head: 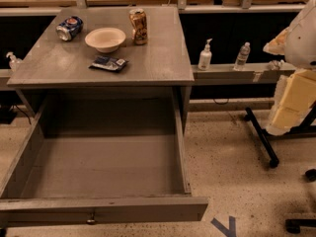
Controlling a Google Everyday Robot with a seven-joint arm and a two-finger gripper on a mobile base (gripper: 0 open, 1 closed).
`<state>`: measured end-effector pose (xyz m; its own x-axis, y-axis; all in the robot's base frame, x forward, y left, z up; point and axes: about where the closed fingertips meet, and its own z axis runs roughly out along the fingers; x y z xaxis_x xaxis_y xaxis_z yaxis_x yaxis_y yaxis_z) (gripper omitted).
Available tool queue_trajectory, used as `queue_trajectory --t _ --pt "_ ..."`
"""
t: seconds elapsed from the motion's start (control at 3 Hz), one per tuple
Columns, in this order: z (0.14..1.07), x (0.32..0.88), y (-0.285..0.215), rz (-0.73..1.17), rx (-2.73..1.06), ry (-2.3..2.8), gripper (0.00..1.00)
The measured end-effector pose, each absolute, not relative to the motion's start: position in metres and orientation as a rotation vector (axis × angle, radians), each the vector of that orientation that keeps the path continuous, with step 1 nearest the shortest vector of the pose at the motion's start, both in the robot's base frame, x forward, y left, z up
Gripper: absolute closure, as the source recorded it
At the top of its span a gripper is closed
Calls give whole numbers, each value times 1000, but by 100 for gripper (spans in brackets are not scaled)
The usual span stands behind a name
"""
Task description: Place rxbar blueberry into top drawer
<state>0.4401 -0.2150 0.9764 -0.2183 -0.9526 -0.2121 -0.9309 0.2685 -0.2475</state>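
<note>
Rxbar blueberry [109, 63] lies flat on the grey desk surface [158, 58], near the front edge, just in front of the cream bowl [105, 39] but apart from it. 1 crushed blue soda can [69, 28] lies at the back left, and 1 gold can [138, 26] stands right of the bowl. Below, the top drawer [103, 172] is pulled well out. The tool is partly in view at the right edge, fully open and holding nothing.
</note>
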Motion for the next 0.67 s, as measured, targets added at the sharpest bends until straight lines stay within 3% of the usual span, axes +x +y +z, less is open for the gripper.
queue_trajectory --t 0.33,0.67 --pt "977 443 -213 -91 -1722 2218 0" --pt "949 503 -147 -26 -1860 2157 0"
